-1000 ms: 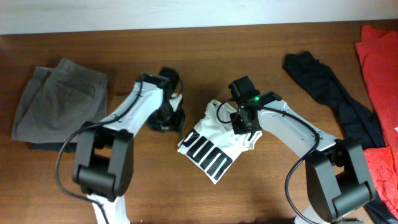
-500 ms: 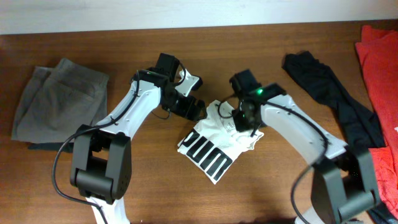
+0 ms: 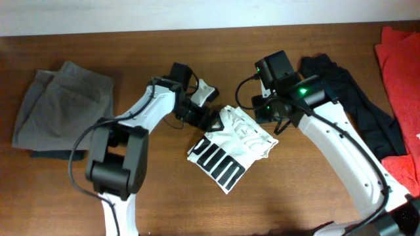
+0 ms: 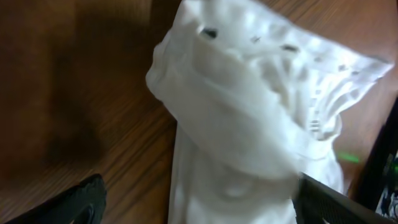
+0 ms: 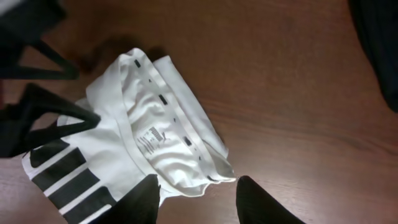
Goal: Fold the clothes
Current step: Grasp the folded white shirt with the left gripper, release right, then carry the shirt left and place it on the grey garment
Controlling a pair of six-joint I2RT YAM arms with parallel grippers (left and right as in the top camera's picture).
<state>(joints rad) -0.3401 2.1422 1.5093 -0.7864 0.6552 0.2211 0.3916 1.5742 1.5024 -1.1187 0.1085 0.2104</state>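
Near the middle of the bench (image 3: 164, 203) lies the one white garment (image 3: 231, 145), set slantwise and bunched into a short, thick packet. Its lower left end lies flat and carries the black block PUMA lettering (image 3: 220, 164). Its upper right end is a rumpled heap of folds with a stitched band running across it. The right wrist view shows that band dotted with small black dashes, with a tiny black mark printed just below it on the garment (image 5: 155, 140).

Two claws are at work, one at each upper corner of the cloth. The left claw (image 3: 211, 119) sits at the garment's upper left edge with its fingers spread very wide and nothing gripped between them. In its own view the fingers show only as two dark tips in the bottom corners, with the heaped garment (image 4: 249, 118) filling the gap beyond the claw (image 4: 208, 205). That picture is blurred, so whether a tip brushes the cloth cannot be told. The right claw (image 3: 266, 117) hangs over the garment's upper right corner, partly spread and released. Its wrist view shows bare wood between the two fingers of the claw (image 5: 198, 200), just past the cloth's edge.

Further out there are three other pieces. One pair of grey trousers (image 3: 62, 108) lies folded at the left, well apart. One black garment (image 3: 351, 98) sprawls at the right, and red cloth (image 3: 399, 85) lies along the right edge.
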